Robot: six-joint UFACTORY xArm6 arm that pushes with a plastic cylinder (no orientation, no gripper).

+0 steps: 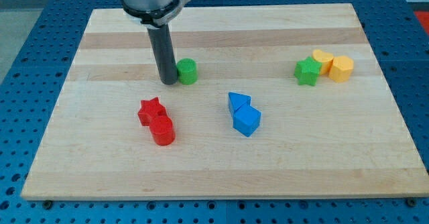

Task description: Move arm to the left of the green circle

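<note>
The green circle [188,71] is a short green cylinder on the wooden board [100,137], left of the middle and toward the view's top. My dark rod comes down from the view's top. My tip [168,82] rests on the board just to the left of the green circle, very close to it or touching its left side.
A red star [151,110] and a red cylinder [163,130] sit together below my tip. A blue triangle [238,102] and a blue block [247,121] lie in the middle. A green star [308,71], a yellow heart [323,61] and a yellow block [341,69] cluster at the right.
</note>
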